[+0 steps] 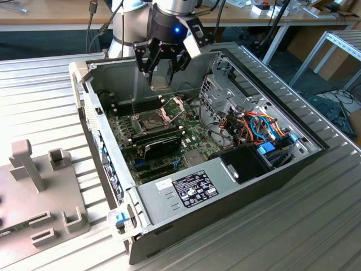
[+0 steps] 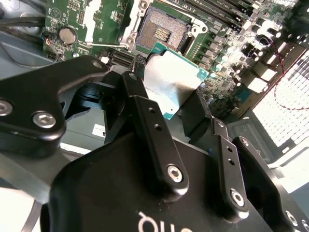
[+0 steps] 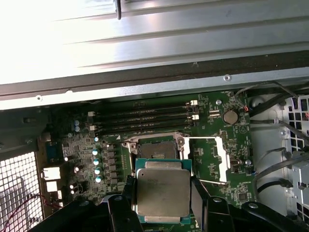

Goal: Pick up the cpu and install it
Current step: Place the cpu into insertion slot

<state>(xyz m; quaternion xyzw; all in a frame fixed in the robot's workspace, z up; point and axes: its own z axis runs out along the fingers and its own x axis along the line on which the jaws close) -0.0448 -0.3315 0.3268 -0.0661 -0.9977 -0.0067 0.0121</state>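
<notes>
The cpu (image 3: 162, 192), a flat square chip with a dull silver top and a green rim, sits between my black fingers (image 3: 199, 198). It also shows as the cpu (image 2: 171, 82) in the second wrist view and the cpu (image 1: 161, 77) in the exterior view. My gripper (image 1: 161, 66) is shut on its two opposite edges and hangs above the open computer case. Below it lies the dark square socket (image 3: 157, 149), with its shiny retention frame (image 3: 205, 159) swung open beside it. In the exterior view the socket (image 1: 148, 120) is lower and nearer than the chip.
The motherboard (image 1: 194, 135) fills the case floor, with memory slots (image 3: 145, 121) beside the socket and a black card (image 1: 161, 145) in front of it. A metal drive cage (image 1: 223, 96) and coloured cables (image 1: 256, 127) stand at the exterior view's right. Grey fixtures (image 1: 34, 192) sit outside the case.
</notes>
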